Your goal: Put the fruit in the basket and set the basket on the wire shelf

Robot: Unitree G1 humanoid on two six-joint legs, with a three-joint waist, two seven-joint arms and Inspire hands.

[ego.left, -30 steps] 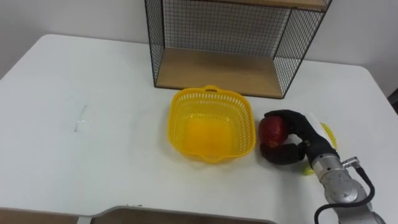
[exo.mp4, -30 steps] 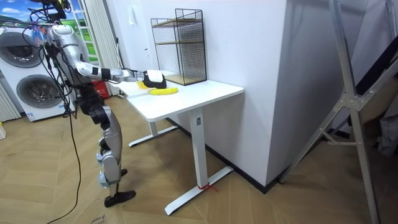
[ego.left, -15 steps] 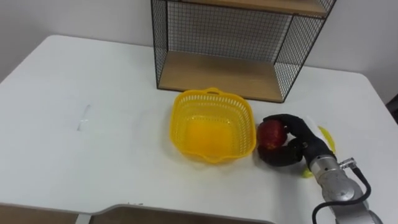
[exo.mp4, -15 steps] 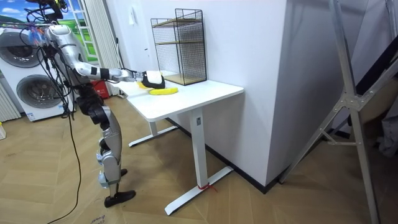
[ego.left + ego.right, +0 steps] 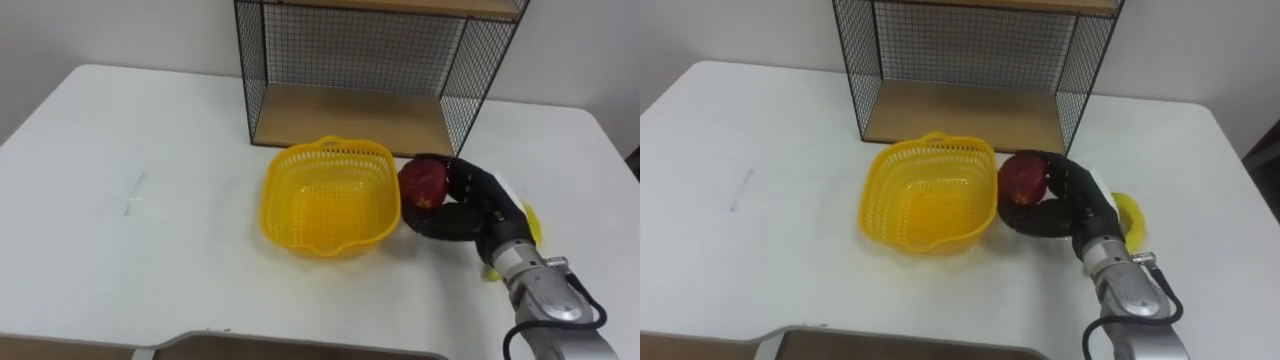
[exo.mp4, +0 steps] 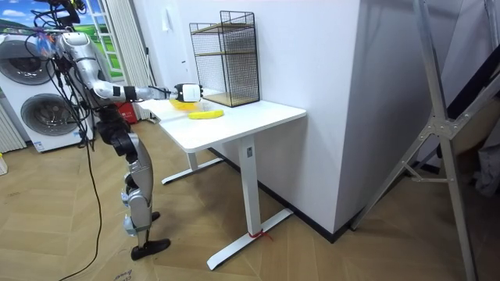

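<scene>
**A:** Red apple (image 5: 423, 181) — where was it?

**B:** It was clasped in the right robot hand (image 5: 478, 202), whose dark fingers were curled round it from below and behind. It sat at three o'clock of the yellow basket (image 5: 330, 240), right by the rim and not yet inside.

**A:** Which step was that?

**B:** The first, I judged: bringing fruit to the basket. The basket held nothing and stood on the white desk (image 5: 130, 220).

**A:** And the next move?

**B:** It called for a short carry toward nine o'clock, over the rim, then easing the fingers apart above the basket's floor. The knuckles were close to the rim, so a bump might have slid the light basket.

**A:** What else remained?

**B:** A banana (image 5: 528, 222) lay at the hand's four o'clock, partly hidden by the wrist. The wire shelf (image 5: 350, 50) stood at the basket's twelve o'clock, for the last step.
</scene>
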